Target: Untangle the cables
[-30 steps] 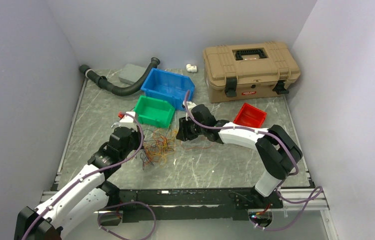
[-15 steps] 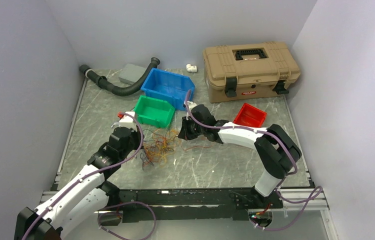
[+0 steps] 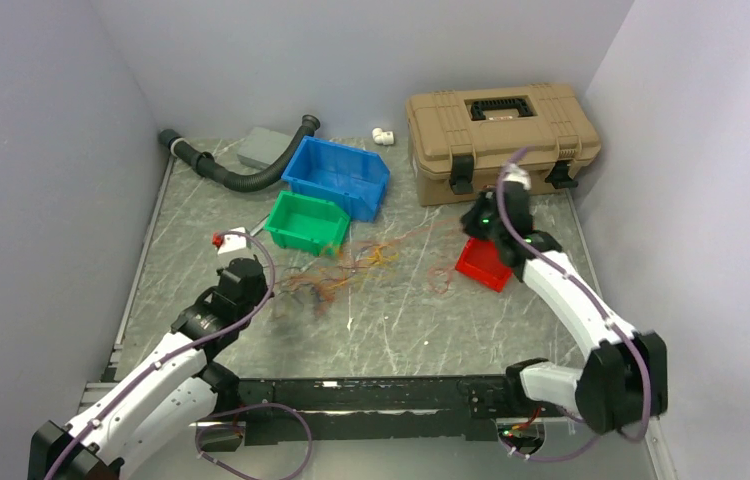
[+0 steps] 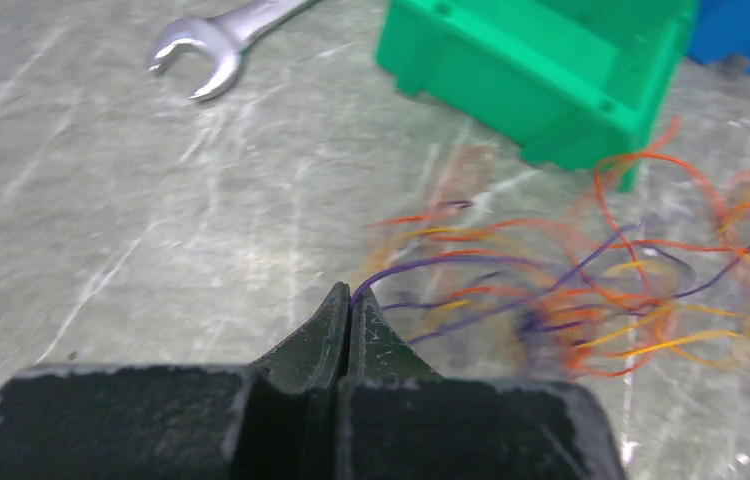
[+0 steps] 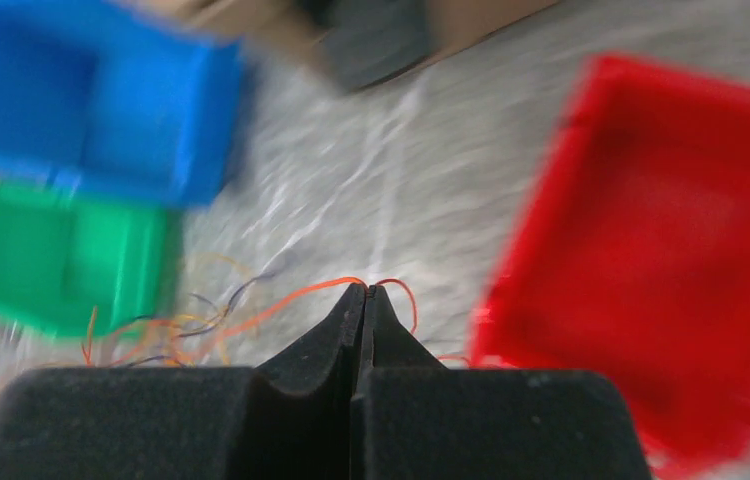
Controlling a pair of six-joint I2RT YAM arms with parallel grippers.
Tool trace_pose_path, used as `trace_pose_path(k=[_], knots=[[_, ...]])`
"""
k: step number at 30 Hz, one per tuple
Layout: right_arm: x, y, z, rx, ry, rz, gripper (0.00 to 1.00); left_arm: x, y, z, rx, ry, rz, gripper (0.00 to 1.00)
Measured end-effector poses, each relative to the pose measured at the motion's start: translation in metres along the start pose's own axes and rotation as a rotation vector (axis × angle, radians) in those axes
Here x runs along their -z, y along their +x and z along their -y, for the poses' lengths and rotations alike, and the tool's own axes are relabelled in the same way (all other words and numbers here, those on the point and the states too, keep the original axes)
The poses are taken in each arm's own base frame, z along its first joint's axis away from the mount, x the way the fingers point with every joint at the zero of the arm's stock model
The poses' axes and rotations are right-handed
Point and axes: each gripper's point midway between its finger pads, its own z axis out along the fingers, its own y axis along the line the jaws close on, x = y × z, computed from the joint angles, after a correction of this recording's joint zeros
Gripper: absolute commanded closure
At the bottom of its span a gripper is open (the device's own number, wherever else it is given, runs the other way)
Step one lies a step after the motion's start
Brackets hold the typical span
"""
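Note:
The cables (image 3: 371, 265) are thin orange, red, yellow and purple wires, drawn out in a loose band across the table from left to right. My left gripper (image 3: 273, 300) is at the band's left end and is shut on a purple cable (image 4: 431, 265) at its tips (image 4: 351, 292). The blurred bundle (image 4: 601, 300) lies just beyond. My right gripper (image 3: 468, 228) hangs over the red bin (image 3: 481, 265). It is shut on an orange cable (image 5: 291, 298) at its tips (image 5: 363, 290), with the other wires (image 5: 171, 328) trailing left.
A green bin (image 3: 306, 222) and a blue bin (image 3: 336, 175) stand behind the cables. A tan case (image 3: 501, 130) is at the back right. A black hose (image 3: 231, 172), a grey box (image 3: 263, 148) and a white fitting (image 3: 383, 135) sit at the back. A wrench (image 4: 221, 45) lies left of the green bin.
The right gripper closed on an orange cable and swung right and up to above the red bin, stretching the bunch out. The left gripper stayed shut and drew back slightly.

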Motion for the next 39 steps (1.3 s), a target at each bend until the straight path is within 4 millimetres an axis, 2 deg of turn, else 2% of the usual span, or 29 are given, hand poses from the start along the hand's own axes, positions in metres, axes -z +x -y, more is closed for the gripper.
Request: trace_pose_path(k=[2, 4, 6, 8, 12, 18, 19, 22, 24, 27, 28, 29, 30, 32, 33, 35, 39], knots=[[0.019, -0.028, 0.037, -0.059, 0.118, 0.097, 1.0, 0.001, 0.002, -0.011, 0.018, -0.063, -0.004, 1.0], [0.038, -0.047, 0.067, -0.109, 0.216, 0.174, 1.0, 0.002, 0.002, -0.021, 0.034, -0.12, -0.005, 1.0], [0.055, -0.058, 0.087, -0.147, 0.294, 0.229, 1.0, 0.004, 0.001, -0.03, 0.056, -0.176, -0.003, 1.0], [0.069, -0.064, 0.099, -0.172, 0.348, 0.272, 1.0, 0.007, -0.001, -0.036, 0.073, -0.217, 0.004, 1.0], [0.085, -0.071, 0.103, -0.181, 0.364, 0.32, 1.0, 0.013, -0.004, -0.05, 0.114, -0.302, 0.023, 1.0], [0.087, -0.067, 0.101, -0.161, 0.351, 0.298, 1.0, 0.03, -0.01, -0.077, 0.184, -0.46, 0.055, 1.0], [0.088, -0.066, 0.102, -0.161, 0.358, 0.292, 1.0, 0.034, -0.014, -0.08, 0.203, -0.485, 0.066, 1.0], [0.094, -0.074, 0.103, -0.162, 0.386, 0.292, 1.0, 0.057, -0.048, -0.09, 0.285, -0.548, 0.159, 1.0], [0.097, -0.087, 0.094, -0.163, 0.361, 0.313, 1.0, 0.069, -0.072, -0.089, 0.318, -0.539, 0.224, 1.0], [0.095, -0.094, 0.079, -0.161, 0.288, 0.315, 1.0, 0.085, -0.105, -0.086, 0.324, -0.496, 0.305, 1.0], [0.092, -0.092, 0.074, -0.157, 0.258, 0.302, 0.96, 0.09, -0.116, -0.084, 0.307, -0.474, 0.325, 1.0], [0.087, -0.088, 0.066, -0.144, 0.217, 0.284, 0.86, 0.095, -0.126, -0.081, 0.285, -0.447, 0.346, 1.0], [0.083, -0.083, 0.06, -0.13, 0.188, 0.265, 0.72, 0.098, -0.135, -0.077, 0.267, -0.42, 0.358, 1.0], [0.072, -0.064, 0.039, -0.065, 0.091, 0.205, 0.42, 0.101, -0.151, -0.063, 0.224, -0.34, 0.37, 1.0], [0.068, -0.053, 0.028, -0.03, 0.047, 0.172, 0.34, 0.101, -0.158, -0.053, 0.204, -0.287, 0.375, 1.0], [0.058, -0.021, -0.005, 0.078, -0.072, 0.079, 0.28, 0.103, -0.173, -0.03, 0.152, -0.159, 0.389, 1.0], [0.047, 0.03, -0.069, 0.263, -0.322, -0.066, 0.26, 0.112, -0.197, 0.013, 0.06, 0.061, 0.415, 1.0]])
